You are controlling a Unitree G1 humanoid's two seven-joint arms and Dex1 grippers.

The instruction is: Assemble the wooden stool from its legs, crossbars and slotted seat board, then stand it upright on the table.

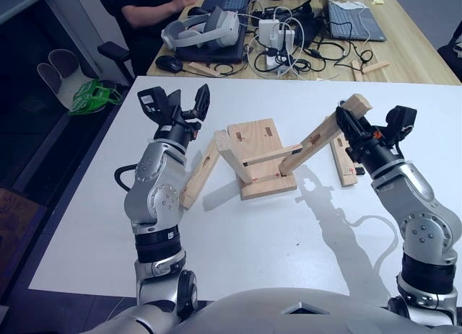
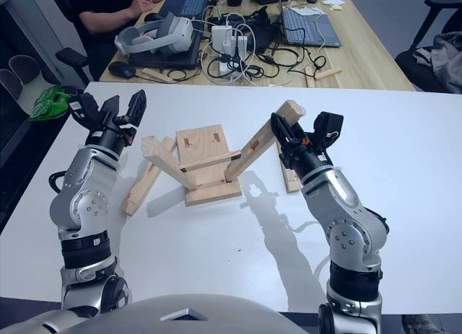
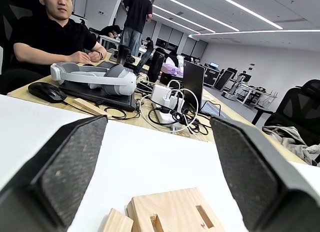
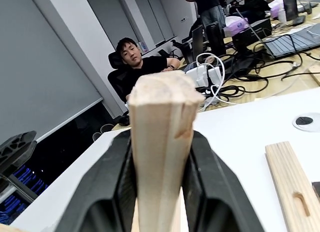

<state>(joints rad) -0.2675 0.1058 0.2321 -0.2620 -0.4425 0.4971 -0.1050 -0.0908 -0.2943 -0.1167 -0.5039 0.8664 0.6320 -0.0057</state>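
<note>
Seat board (image 1: 254, 135) lies flat in the middle of the white table (image 1: 253, 240) in the left eye view, slots up. Over it, 2 legs joined by 1 crossbar (image 1: 271, 155) stand tilted: the free leg (image 1: 232, 157) and the held leg (image 1: 314, 143), which the right gripper (image 1: 346, 126) clamps near its upper end. The left gripper (image 1: 177, 103) hovers spread wide near a loose leg (image 1: 198, 177) lying left of the board (a 4th leg (image 1: 343, 164) lies by the right gripper). Left wrist view: its pads (image 3: 70, 167) stand far apart, with the board's far end low between them. Right wrist view: both fingers (image 4: 112, 192) press the held leg's sides.
</note>
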